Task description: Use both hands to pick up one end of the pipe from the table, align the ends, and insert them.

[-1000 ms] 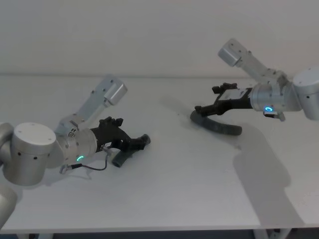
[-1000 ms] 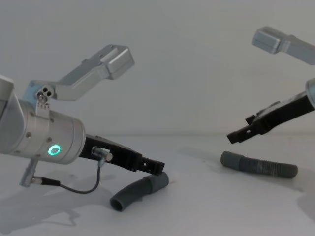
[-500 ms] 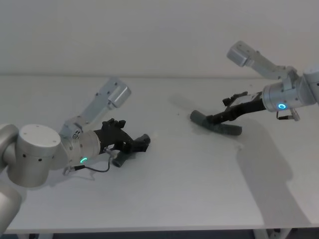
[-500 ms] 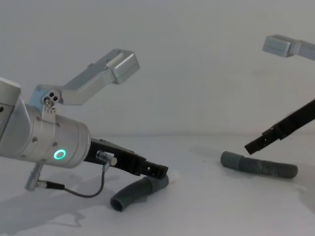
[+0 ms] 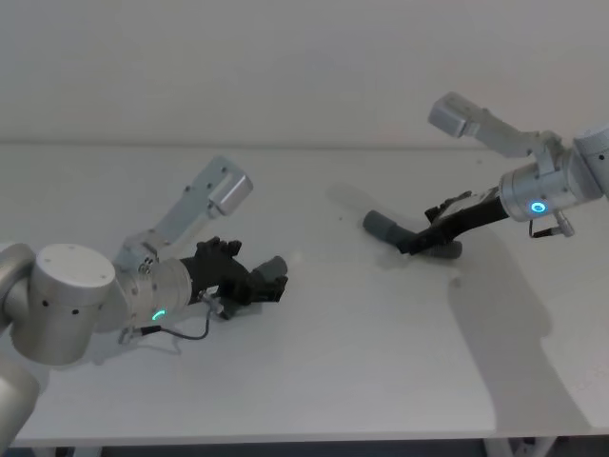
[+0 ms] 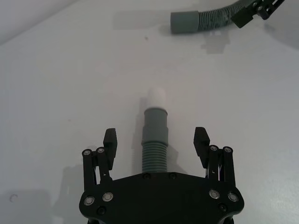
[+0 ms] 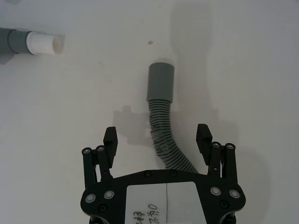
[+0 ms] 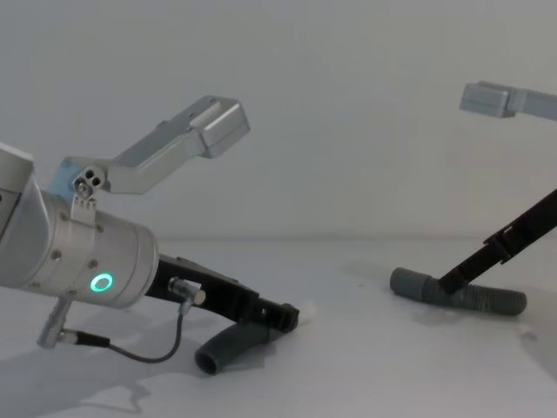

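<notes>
Left gripper: jaws released, either side of the short hose on the surface.
Right gripper: jaws released, astride the longer hose.

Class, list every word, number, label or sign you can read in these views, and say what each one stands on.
On the body of the right gripper, a white sticker: handwritten marks, partly cut off by the picture's edge, too small and scrawled to read.
Nothing else carries legible writing.
</notes>
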